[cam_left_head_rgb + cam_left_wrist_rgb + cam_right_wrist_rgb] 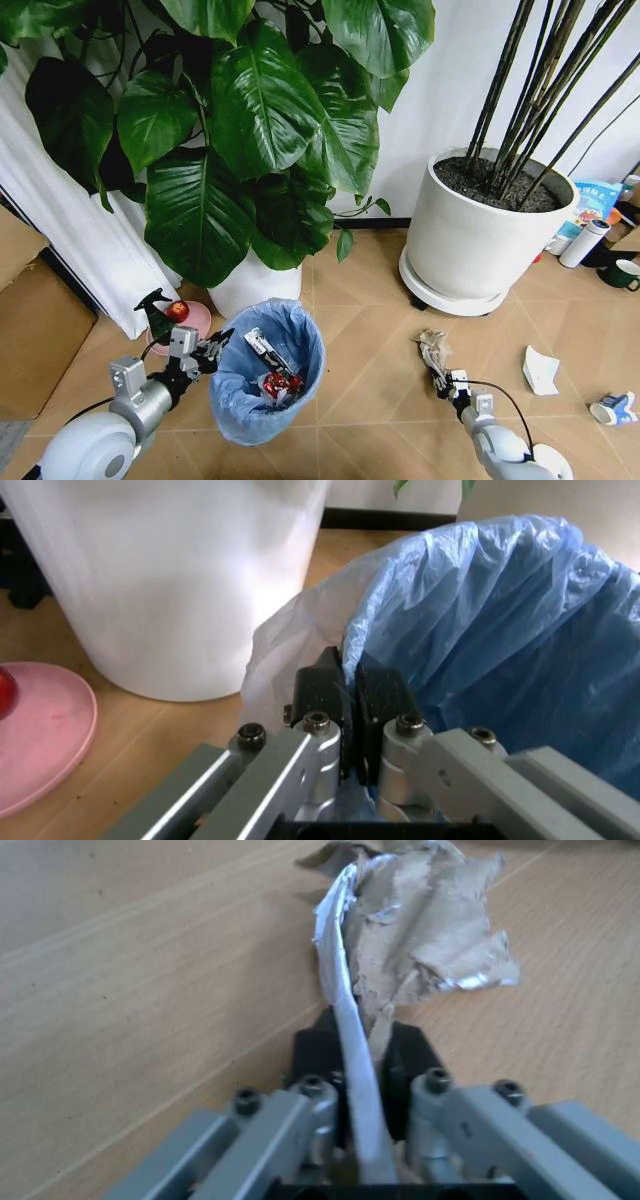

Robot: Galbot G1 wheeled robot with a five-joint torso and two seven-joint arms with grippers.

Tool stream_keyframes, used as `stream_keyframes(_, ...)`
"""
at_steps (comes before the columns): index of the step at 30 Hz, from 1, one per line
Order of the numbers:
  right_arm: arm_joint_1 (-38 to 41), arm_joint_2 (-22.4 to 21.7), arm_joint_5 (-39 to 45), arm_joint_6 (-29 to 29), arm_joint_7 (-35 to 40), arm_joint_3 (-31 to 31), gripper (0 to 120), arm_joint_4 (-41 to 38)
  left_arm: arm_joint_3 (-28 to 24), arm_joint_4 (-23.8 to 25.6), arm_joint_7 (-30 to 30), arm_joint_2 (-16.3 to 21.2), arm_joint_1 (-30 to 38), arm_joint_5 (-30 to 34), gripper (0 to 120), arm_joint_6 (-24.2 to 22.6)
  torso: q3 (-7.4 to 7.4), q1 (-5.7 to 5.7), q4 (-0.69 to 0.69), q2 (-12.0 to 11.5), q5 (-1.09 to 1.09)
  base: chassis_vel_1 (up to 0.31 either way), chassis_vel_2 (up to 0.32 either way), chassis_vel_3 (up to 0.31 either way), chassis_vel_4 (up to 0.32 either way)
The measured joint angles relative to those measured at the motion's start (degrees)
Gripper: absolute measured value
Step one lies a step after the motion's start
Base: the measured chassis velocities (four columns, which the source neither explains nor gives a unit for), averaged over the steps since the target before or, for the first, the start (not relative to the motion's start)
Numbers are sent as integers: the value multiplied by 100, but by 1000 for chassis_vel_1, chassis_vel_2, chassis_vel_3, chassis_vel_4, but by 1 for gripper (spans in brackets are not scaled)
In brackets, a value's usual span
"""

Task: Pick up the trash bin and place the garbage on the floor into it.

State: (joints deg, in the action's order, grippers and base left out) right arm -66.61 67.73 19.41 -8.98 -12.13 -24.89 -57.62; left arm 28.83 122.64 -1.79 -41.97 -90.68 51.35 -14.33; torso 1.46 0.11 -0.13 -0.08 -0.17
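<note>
The trash bin (262, 375), lined with a crinkled light-blue bag, stands on the floor (370, 400) in front of me with red-and-white scraps inside. My left gripper (218, 347) is shut on the bin's left rim (350, 675), pinching the bag edge. To the right, my right gripper (437, 372) is shut on a torn brown-and-silver wrapper (400, 937), seen in the head view as a crumpled scrap (432, 348) just over the floor. More garbage lies farther right: a white paper piece (540, 368) and a blue-and-white packet (612, 408).
A large white plant pot (485, 235) stands at back right, and another white pot (170, 577) with big leaves rises right behind the bin. A pink dish (190, 320) with a red ball lies at left. A cylinder (583, 243) and a cup (622, 273) sit at far right.
</note>
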Motion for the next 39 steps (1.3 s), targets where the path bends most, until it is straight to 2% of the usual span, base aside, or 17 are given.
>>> stream_keyframes(2, -144, -87, 84, -1, -65, -43, 0, -218, -5, -26, 13, 65, 1, 4, 0, 25, 0, 0, 0, 0, 0, 0, 0, 0, 0)
stream_keyframes(9, -678, -292, 282, -124, -319, -223, 0, -1008, -84, -127, 95, 225, 86, 32, 0, 99, 0, 0, 0, 0, 0, 0, 0, 0, 0)
stream_keyframes(12, -1152, -583, 604, -431, -801, -333, 0, -1770, -240, -240, 121, 329, 290, 109, 0, 129, 0, 0, 0, 0, -1, 0, 0, 0, 0)
stream_keyframes(13, -1152, -583, 604, -431, -801, -333, 0, -1770, -240, -240, 121, 329, 290, 109, 0, 129, 0, 0, 0, 0, -1, 0, 0, 0, 0)
stream_keyframes(16, -1479, -778, 759, -841, -1583, -529, 0, -2300, -487, -346, 124, 399, 597, 211, 0, 137, 0, 0, 0, 0, 1, 0, 0, 0, 0)
stream_keyframes(17, -1479, -778, 759, -841, -1583, -529, 0, -2300, -487, -346, 124, 399, 597, 211, 0, 137, 0, 0, 0, 0, 1, 0, 0, 0, 0)
stream_keyframes(20, -1720, -920, 944, -1239, -2418, -735, 0, -2633, -773, -451, 120, 408, 902, 278, 0, 137, 0, 0, 0, 0, -2, 0, 0, 0, 0)
stream_keyframes(21, -1720, -920, 944, -1239, -2418, -735, 0, -2633, -773, -451, 120, 408, 902, 278, 0, 137, 0, 0, 0, 0, -2, 0, 0, 0, 0)
stream_keyframes(25, -1930, -1078, 1490, -1579, -3447, -895, 0, -3187, -1223, -609, 100, 319, 1348, 312, 0, 142, 0, 0, -2, 0, -1, 0, 0, 0, 0)
stream_keyframes(33, -1802, -1370, 2702, -1470, -4544, -590, 0, -4389, -1772, -784, 43, 198, 1847, 350, 0, 142, 0, 0, 0, 0, -1, 0, 0, 0, 0)
stream_keyframes(39, -1437, -1561, 3081, -1273, -4939, -115, 0, -4566, -1918, -852, 29, 192, 2003, 425, 0, 141, 0, 0, 1, 0, 0, 0, 0, 0, 0)
